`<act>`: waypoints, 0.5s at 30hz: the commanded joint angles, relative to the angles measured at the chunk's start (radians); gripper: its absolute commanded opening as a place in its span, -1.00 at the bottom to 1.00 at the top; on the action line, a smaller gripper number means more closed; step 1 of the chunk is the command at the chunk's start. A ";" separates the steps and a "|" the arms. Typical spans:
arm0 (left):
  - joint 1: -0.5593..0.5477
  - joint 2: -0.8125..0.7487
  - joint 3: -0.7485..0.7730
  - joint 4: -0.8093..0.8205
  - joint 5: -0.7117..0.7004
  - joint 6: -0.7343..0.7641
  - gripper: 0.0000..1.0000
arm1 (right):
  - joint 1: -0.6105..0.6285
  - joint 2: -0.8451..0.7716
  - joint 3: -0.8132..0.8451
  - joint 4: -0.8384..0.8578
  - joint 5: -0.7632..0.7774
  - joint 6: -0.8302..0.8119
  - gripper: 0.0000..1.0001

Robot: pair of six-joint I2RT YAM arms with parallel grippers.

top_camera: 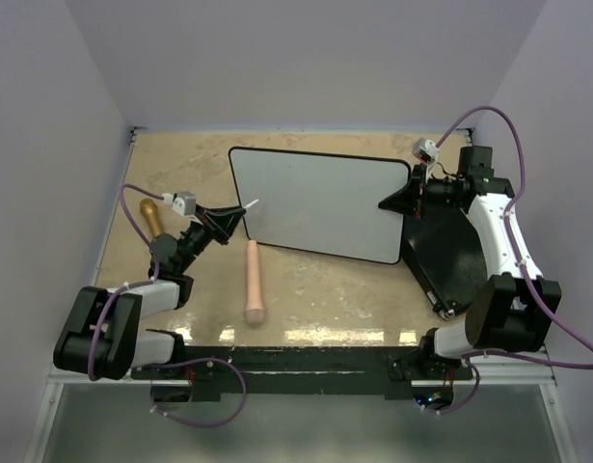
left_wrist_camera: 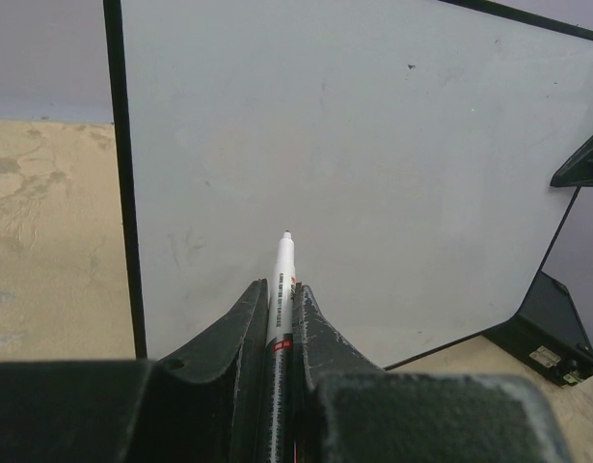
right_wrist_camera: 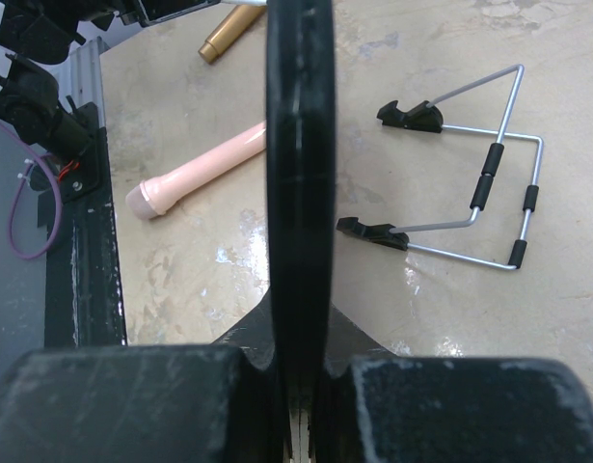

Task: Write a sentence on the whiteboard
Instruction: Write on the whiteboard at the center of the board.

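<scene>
The whiteboard [top_camera: 320, 203] stands tilted in mid-table, a glossy white face with a thin black rim. My right gripper [top_camera: 404, 198] is shut on its right edge. In the right wrist view that edge [right_wrist_camera: 299, 145] runs as a black bar straight up from between my jaws [right_wrist_camera: 299, 318]. My left gripper [top_camera: 240, 210] is shut on a white marker [left_wrist_camera: 283, 265], whose tip points at the board's lower left area [left_wrist_camera: 373, 174]. Whether the tip touches, I cannot tell. The sentence is not yet written; the board's face shows only faint smudges.
A pink cylinder [top_camera: 254, 282] lies in front of the board, and a brass-coloured piece [top_camera: 152, 214] lies at the left. A black flat case [top_camera: 455, 256] sits under my right arm. A wire stand [right_wrist_camera: 470, 193] with black clips rests on the table behind the board.
</scene>
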 commanded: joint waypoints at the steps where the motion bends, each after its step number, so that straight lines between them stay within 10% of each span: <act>1: 0.006 0.003 -0.005 0.356 -0.014 0.028 -1.00 | 0.002 0.005 0.000 -0.016 0.071 -0.035 -1.00; 15: 0.006 -0.006 0.014 0.302 -0.066 0.056 -1.00 | 0.001 0.011 0.000 -0.013 0.077 -0.035 -1.00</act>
